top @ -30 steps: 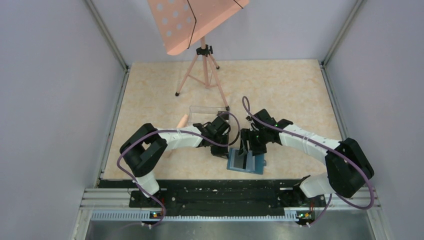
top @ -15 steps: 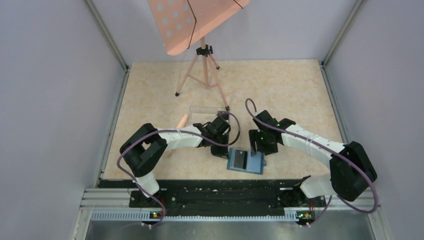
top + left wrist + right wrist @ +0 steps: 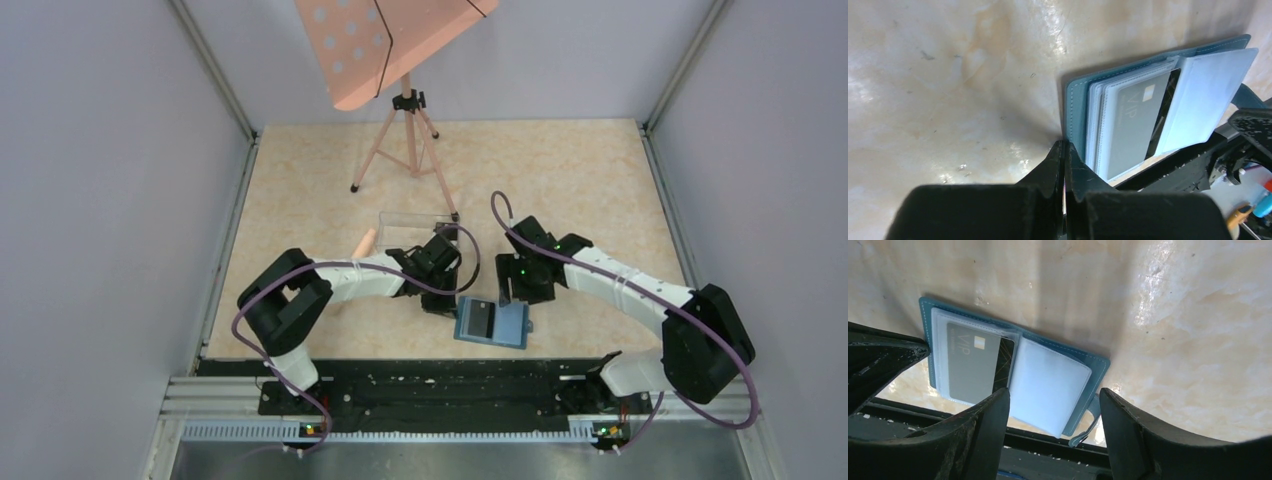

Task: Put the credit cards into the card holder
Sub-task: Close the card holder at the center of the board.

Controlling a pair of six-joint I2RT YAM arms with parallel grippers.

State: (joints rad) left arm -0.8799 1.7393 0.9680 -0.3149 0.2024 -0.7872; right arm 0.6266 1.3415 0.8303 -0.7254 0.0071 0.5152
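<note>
While VIP card (image 3: 968, 365) sits in teal wallet (image 3: 1048, 382), I see right gripper (image 3: 1053, 400) spread, left gripper (image 3: 1064, 150) closed, both empty.

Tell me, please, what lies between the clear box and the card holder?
The left tool, shut, its tip by the card holder; the top view shows it.

Both arms reach inward, wrists tipped down. The left gripper (image 3: 1064, 150) has its fingers pressed together; the right gripper (image 3: 1054, 396) hangs with fingers spread.
</note>
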